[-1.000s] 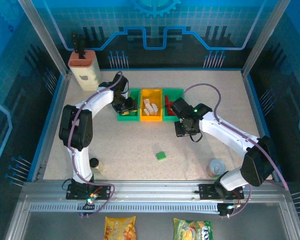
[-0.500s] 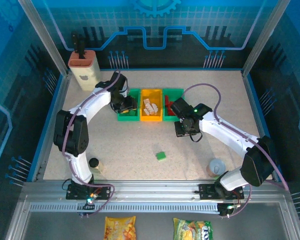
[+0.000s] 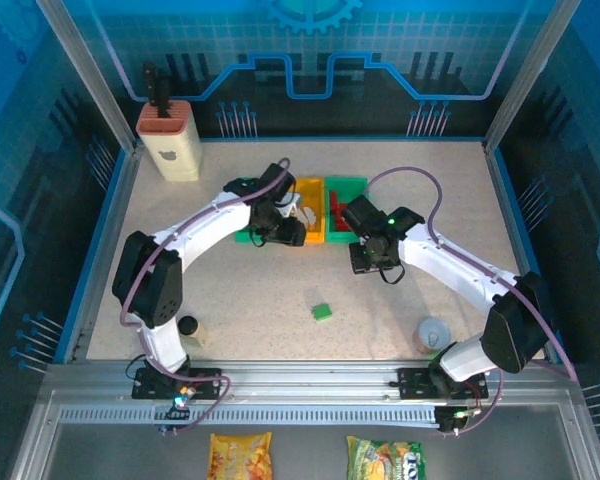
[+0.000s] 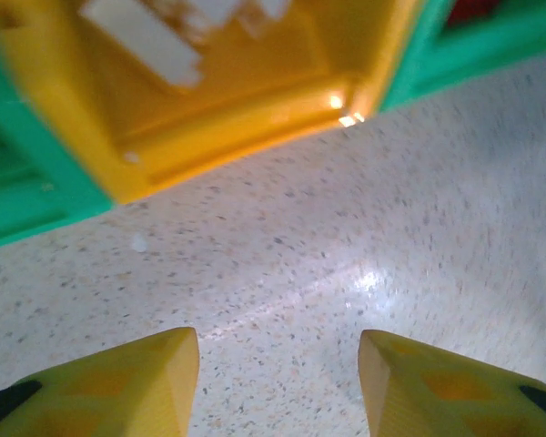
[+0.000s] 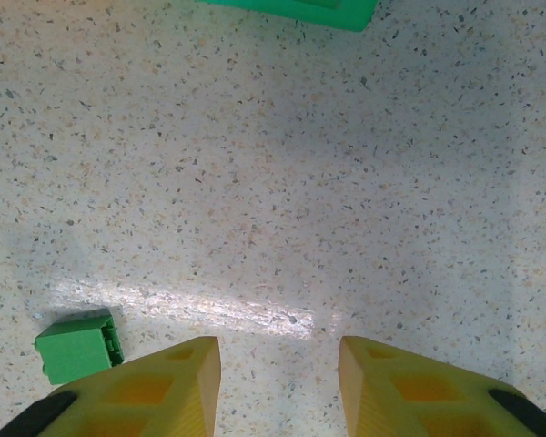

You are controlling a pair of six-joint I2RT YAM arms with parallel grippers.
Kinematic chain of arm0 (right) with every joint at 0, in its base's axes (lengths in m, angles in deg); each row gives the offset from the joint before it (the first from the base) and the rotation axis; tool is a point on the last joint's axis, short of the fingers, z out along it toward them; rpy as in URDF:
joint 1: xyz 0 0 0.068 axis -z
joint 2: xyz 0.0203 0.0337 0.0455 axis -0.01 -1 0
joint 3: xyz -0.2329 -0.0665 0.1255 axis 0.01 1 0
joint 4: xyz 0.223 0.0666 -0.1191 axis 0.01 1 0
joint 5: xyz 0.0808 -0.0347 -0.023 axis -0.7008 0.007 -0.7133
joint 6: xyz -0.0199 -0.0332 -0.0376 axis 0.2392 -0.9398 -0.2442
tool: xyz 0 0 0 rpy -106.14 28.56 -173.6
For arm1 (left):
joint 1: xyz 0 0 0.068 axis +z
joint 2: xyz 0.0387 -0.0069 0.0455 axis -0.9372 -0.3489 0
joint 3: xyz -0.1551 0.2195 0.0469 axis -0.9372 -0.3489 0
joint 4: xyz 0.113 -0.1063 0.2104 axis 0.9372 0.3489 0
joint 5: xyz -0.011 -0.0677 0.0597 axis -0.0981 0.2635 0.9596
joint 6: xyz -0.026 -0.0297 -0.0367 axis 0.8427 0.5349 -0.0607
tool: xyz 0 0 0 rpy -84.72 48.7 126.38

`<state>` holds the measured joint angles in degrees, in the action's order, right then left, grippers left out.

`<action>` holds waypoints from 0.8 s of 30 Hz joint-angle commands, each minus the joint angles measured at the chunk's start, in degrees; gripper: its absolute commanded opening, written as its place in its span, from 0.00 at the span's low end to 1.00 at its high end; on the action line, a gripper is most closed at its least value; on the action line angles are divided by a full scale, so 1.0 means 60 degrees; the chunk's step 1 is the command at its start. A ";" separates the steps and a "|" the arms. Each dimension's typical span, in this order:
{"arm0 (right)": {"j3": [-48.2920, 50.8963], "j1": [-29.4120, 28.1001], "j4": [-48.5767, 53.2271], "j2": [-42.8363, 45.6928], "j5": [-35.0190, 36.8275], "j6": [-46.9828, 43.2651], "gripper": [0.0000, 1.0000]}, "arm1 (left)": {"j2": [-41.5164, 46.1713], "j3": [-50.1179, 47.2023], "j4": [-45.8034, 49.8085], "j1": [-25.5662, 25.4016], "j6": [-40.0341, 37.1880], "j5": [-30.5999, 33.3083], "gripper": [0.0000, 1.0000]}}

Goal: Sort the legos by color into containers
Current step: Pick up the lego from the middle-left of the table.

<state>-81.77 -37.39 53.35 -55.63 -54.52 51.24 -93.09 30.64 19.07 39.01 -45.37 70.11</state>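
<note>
Fingers [image 4: 118, 387] of the left hand [image 4: 278, 350] stand spread with nothing but bare counter [image 4: 346, 228] between them, so this hand is open and empty. Just ahead at its 12 o'clock in the wrist view sits the yellow bin [image 4: 209, 146], with white bricks [image 4: 141, 41] lying inside. From above, the hand hangs over the near edge of the row and its arm crosses the left green bin [image 3: 242, 236], so I cannot tell what lies in that bin. The right green bin [image 3: 350, 185], touching the yellow one at its 3 o'clock, holds red bricks [image 3: 337, 212]. The right hand [image 5: 278, 355] is also open and carries nothing, and it hovers over the counter just at 6 o'clock of that bin. One green brick [image 5: 77, 346] lies on the counter just beside one finger, at about 8 o'clock in the wrist view. From above it sits at 7 o'clock of the right hand, apart from the bins. Farther out, a grey cup [image 3: 432, 335] stands at 5 o'clock and a dark-topped jar [image 3: 187, 325] sits near the left arm's base. Sorting looks nearly finished: white and red are binned, and only this one brick appears loose. It probably belongs in the left green bin, and either hand is free to fetch it.
</note>
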 commanded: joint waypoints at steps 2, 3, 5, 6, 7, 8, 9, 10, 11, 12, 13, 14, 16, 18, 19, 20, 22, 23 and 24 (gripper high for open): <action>0.0287 0.0398 0.0001 0.0351 0.0242 -0.0114 0.40 | 0.0513 -0.0447 -0.0183 -0.0696 -0.1941 0.0392 0.53; 0.0341 0.0511 -0.0022 0.0401 0.0203 -0.0126 0.41 | 0.0533 -0.0548 -0.0266 -0.0836 -0.2164 0.0438 0.54; 0.0491 0.0822 -0.0089 0.0598 0.0070 -0.0222 0.40 | 0.0586 -0.0773 -0.0480 -0.1136 -0.2593 0.0515 0.55; 0.0580 0.0975 -0.0136 0.0700 0.0010 -0.0264 0.40 | 0.0595 -0.0856 -0.0578 -0.1236 -0.2738 0.0526 0.55; 0.0681 0.1172 -0.0195 0.0846 -0.0086 -0.0318 0.40 | 0.0610 -0.0957 -0.0651 -0.1376 -0.2868 0.0526 0.55; 0.0793 0.1404 -0.0253 0.1005 -0.0190 -0.0375 0.41 | 0.0601 -0.1011 -0.0661 -0.1500 -0.2986 0.0492 0.56; 0.0894 0.1611 -0.0299 0.1136 -0.0288 -0.0442 0.41 | 0.0560 -0.1036 -0.0661 -0.1613 -0.3042 0.0503 0.56; 0.1014 0.1869 -0.0343 0.1289 -0.0399 -0.0529 0.41 | 0.0525 -0.1048 -0.0657 -0.1749 -0.3068 0.0565 0.57; 0.1099 0.2161 -0.0342 0.1433 -0.0508 -0.0623 0.41 | 0.0475 -0.1051 -0.0648 -0.1877 -0.3082 0.0563 0.57; 0.1187 0.2388 -0.0340 0.1542 -0.0567 -0.0730 0.41 | 0.0468 -0.1081 -0.0665 -0.1988 -0.3115 0.0549 0.57; 0.1242 0.2655 -0.0301 0.1654 -0.0616 -0.0855 0.41 | 0.0464 -0.1144 -0.0694 -0.2144 -0.3128 0.0561 0.58; 0.1295 0.2910 -0.0280 0.1781 -0.0662 -0.0957 0.41 | 0.0472 -0.1169 -0.0727 -0.2297 -0.3150 0.0577 0.58; 0.1357 0.3342 -0.0197 0.2015 -0.0724 -0.1187 0.41 | 0.0416 -0.1175 -0.0660 -0.2575 -0.3159 0.0632 0.59; 0.1404 0.3731 -0.0107 0.2228 -0.0757 -0.1381 0.41 | 0.0316 -0.1152 -0.0496 -0.2904 -0.3105 0.0740 0.61; 0.1430 0.3908 -0.0075 0.2332 -0.0783 -0.1485 0.41 | 0.0244 -0.1137 -0.0411 -0.3065 -0.3077 0.0822 0.61; 0.1443 0.4094 -0.0014 0.2429 -0.0797 -0.1573 0.41 | 0.0153 -0.1108 -0.0311 -0.3231 -0.3028 0.0920 0.62; 0.1434 0.4414 0.0063 0.2580 -0.0816 -0.1754 0.41 | -0.0058 -0.0972 -0.0040 -0.3495 -0.2940 0.1037 0.63; 0.1427 0.4585 0.0101 0.2642 -0.0856 -0.1853 0.41 | -0.0192 -0.0883 0.0121 -0.3643 -0.2882 0.1157 0.64; 0.1421 0.4728 0.0130 0.2697 -0.0883 -0.1946 0.41 | -0.0301 -0.0795 0.0267 -0.3769 -0.2884 0.1231 0.64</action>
<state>-73.66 -11.09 52.19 -40.90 -58.47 42.50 -92.35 24.50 16.47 18.10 -62.66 75.22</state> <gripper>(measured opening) 0.413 0.639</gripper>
